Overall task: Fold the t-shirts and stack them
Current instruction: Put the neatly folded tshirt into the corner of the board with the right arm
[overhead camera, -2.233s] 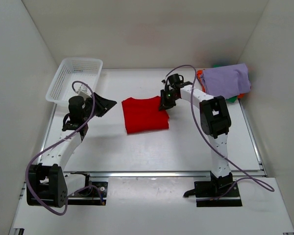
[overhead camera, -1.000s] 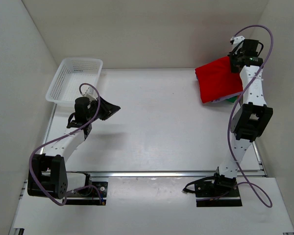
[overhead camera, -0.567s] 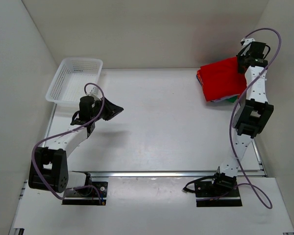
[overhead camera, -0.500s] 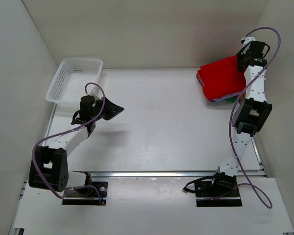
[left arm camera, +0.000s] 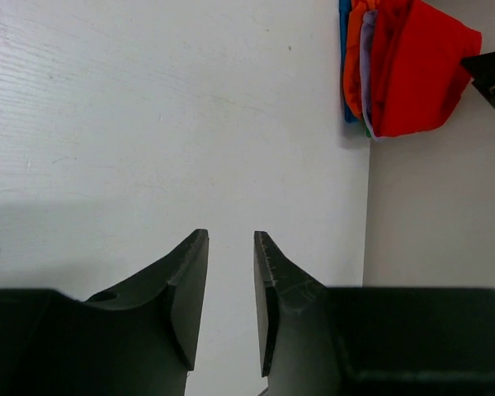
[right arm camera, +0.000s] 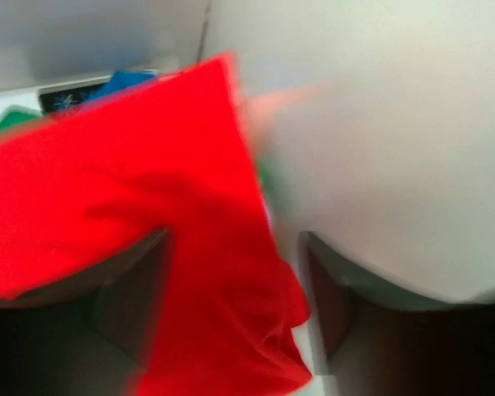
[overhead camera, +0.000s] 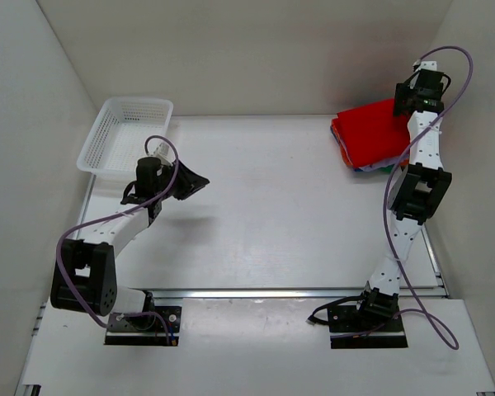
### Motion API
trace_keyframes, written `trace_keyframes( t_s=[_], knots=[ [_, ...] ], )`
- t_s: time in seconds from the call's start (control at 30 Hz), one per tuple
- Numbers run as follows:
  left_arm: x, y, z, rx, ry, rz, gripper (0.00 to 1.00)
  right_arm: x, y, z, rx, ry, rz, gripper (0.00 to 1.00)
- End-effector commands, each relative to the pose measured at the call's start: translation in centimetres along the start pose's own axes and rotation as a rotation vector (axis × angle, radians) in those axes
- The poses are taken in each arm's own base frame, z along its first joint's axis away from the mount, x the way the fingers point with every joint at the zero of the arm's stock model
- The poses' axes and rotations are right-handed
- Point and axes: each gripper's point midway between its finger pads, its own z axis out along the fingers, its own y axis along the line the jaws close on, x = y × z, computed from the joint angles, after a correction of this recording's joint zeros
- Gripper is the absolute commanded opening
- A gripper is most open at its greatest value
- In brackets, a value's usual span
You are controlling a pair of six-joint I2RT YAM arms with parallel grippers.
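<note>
The red t-shirt (overhead camera: 370,132) lies folded on top of the stack of t-shirts at the table's far right corner. Orange (left arm camera: 355,58) and lavender (left arm camera: 368,49) edges show under the red t-shirt (left arm camera: 417,66) in the left wrist view. My right gripper (overhead camera: 408,99) hovers at the stack's far edge by the wall, jaws spread wide. In its blurred view the red t-shirt (right arm camera: 124,190) lies loose between the fingers of the right gripper (right arm camera: 233,239). My left gripper (overhead camera: 194,181) hangs over bare table on the left. The left gripper (left arm camera: 231,235) is open with nothing between its fingers.
A white mesh basket (overhead camera: 140,101) stands at the far left corner, just behind the left arm. White walls close in the table on three sides; the stack sits tight against the right wall (left arm camera: 429,206). A blue cloth edge (left arm camera: 345,49) shows under the stack.
My right gripper carried the red t-shirt onto the stack and has opened, letting it go. The left gripper's jaws have widened a little; that arm sank slightly lower.
</note>
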Motion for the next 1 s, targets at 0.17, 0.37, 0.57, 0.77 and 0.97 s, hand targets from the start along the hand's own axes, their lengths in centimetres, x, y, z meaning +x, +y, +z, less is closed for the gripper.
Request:
trace_keyframes(
  t_s=[0.17,0.37,0.57,0.77,0.97],
  knots=[
    [-0.6,-2.5,-1.9,0.047,0.026,0.101,0.99,-7.7,-3.3,-8.9,0.045,-0.163,0.156,0.99],
    [2.3,-1.2,-5.3,-0.006,0.121,0.224,0.99,-2.3,2.2,-18.3,-0.116,-0.096,0.130,0.99],
    [7.1,1.3,-8.9,-0.097,0.270,0.262,0.99,7.4,9.5,-28.5,-0.327,-0.128,0.114,0.99],
    [8.3,0.8,-10.9,-0.082,0.228,0.335,0.99,14.1,11.4,-33.1,-0.400,-0.129,0.117,0.99],
    [8.8,1.0,-11.7,-0.083,0.237,0.351,0.99,16.2,10.9,-35.8,-0.439,-0.152,0.137,0.99]
  ],
)
